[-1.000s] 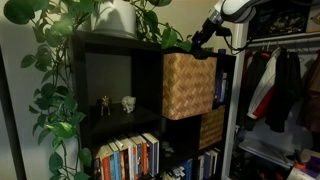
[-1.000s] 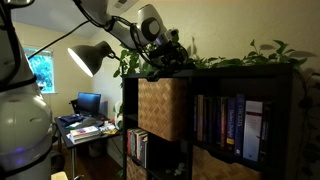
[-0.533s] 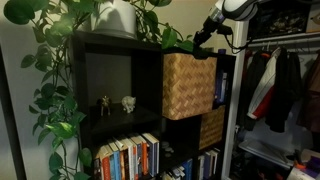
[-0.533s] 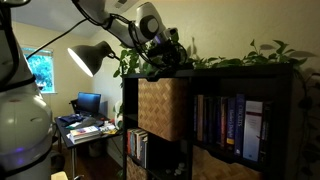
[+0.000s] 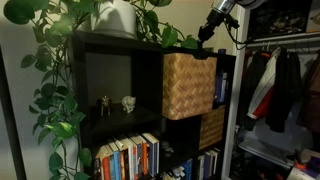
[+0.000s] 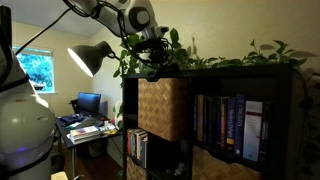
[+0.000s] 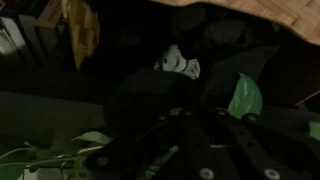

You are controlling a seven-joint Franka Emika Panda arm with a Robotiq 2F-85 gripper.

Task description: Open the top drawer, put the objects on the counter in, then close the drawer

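Note:
The top drawer, a tan wicker cube basket [image 5: 188, 85] [image 6: 163, 108], sits in the upper middle cell of the black bookshelf, its front standing slightly proud of the frame. The counter is the black top board [image 5: 150, 44] [image 6: 240, 68], partly draped with leaves. My gripper [image 5: 205, 33] [image 6: 153, 57] hangs a little above the counter, over the middle of the drawer's top edge. In the dark wrist view the gripper [image 7: 200, 112] points at foliage, its fingers drawn together; whether anything thin is between them is hidden. A small white object [image 7: 178, 65] lies beyond the fingertips.
A plant in a white pot [image 5: 118, 18] trails leaves over the shelf. Small figurines [image 5: 128, 103] stand in the open cell, with books [image 5: 125, 157] below them and a darker basket [image 5: 211, 127] under the drawer. Clothes [image 5: 280, 85] hang beside the shelf. A desk lamp [image 6: 92, 57] stands behind the arm.
The gripper has moved along over the counter top by the drawer, and its fingers have closed.

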